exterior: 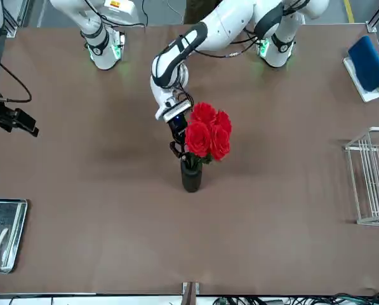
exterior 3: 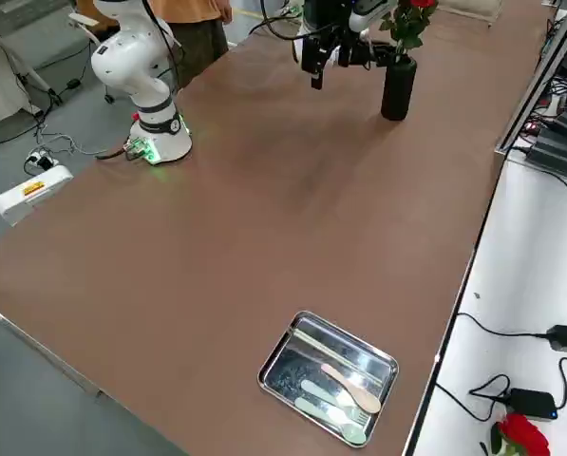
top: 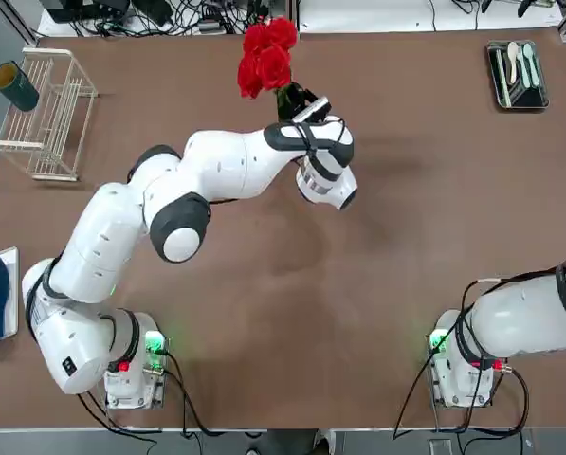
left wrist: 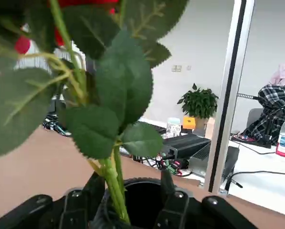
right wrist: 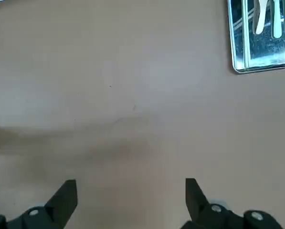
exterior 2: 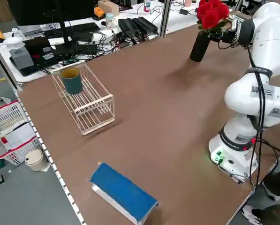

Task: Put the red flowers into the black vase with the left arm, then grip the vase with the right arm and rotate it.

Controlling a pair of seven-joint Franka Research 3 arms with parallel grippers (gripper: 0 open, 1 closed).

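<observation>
At the top centre of the overhead frame, the red flowers (top: 267,55) stand with their stems down inside the black vase (top: 289,100), blooms leaning toward the frame's top edge. The left gripper (top: 301,104) is right at the vase mouth. In the left wrist view its fingers (left wrist: 172,205) sit either side of the green stems just above the dark rim, with a gap showing between pads and stems, so the pincer looks slightly apart rather than clamped.

Over in the front view's left edge, the right gripper (exterior: 18,119) hangs above bare table (exterior: 100,210), well apart from the vase (exterior: 191,176). Its wrist view shows the fingers (right wrist: 66,198) spread wide, holding nothing.

A steel tray (top: 518,74) of spoons sits upper right in the overhead frame, and a wire rack (top: 53,114) upper left carries a dark green cup (top: 15,85). No readable writing or labels appear anywhere.
</observation>
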